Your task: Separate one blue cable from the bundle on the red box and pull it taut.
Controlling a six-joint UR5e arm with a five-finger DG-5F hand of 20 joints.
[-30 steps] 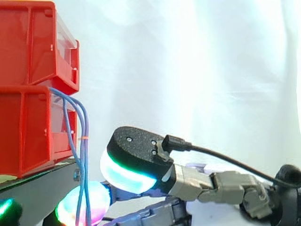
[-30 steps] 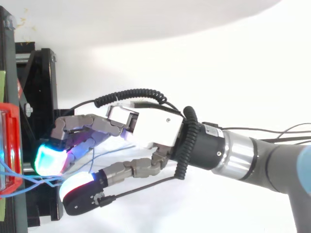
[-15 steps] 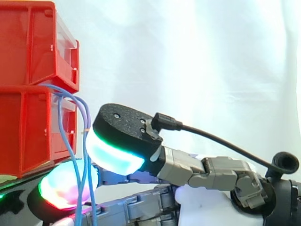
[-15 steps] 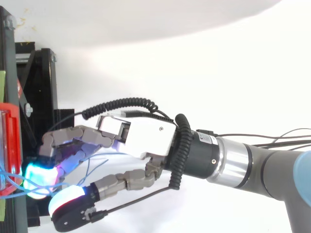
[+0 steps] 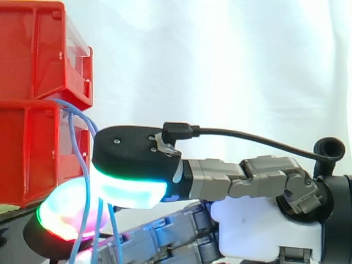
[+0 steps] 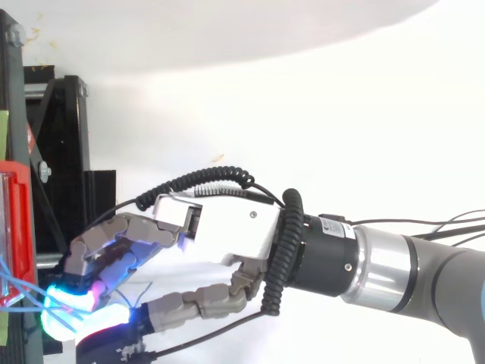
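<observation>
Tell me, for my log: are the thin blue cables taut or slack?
Slack: the thin blue cables bow out from the red plastic bin in curves.

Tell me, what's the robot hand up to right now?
Hand pinched on blue cables beside red bins. Cables curved, not taut. Nothing in the way.

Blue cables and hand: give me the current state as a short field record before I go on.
hand: comes in from the right, thumb and fingers curled, pads closed on the blue cables
blue cables: several strands leave between the stacked red bins, bow downward, not taut
separation: cannot tell whether one strand or more is pinched
support: black stand under the bins
</observation>
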